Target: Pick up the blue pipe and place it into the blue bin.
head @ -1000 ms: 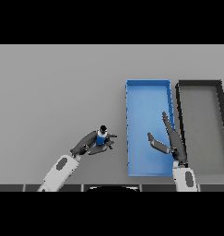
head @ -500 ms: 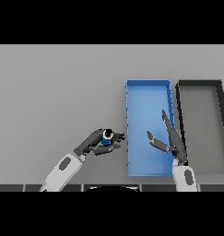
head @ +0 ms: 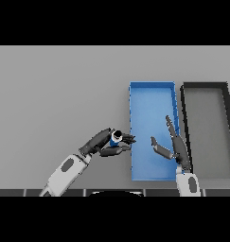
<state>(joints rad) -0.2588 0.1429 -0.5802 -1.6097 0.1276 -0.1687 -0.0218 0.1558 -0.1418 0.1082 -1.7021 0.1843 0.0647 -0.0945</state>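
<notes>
Gripping the blue pipe (head: 115, 138) (open end up), left hand (head: 107, 143) nears blue bin (head: 152, 92); right hand (head: 174, 145) relaxed.

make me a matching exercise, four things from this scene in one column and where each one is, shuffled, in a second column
Things:
1. blue pipe
2. blue bin
3. black bin
4. right hand

Places:
A. farthest to the right on the table
B. open, over the blue bin's right side
C. held in the left hand, just left of the blue bin
D. between the pipe and the black bin

Pairs: 1-C, 2-D, 3-A, 4-B
</notes>
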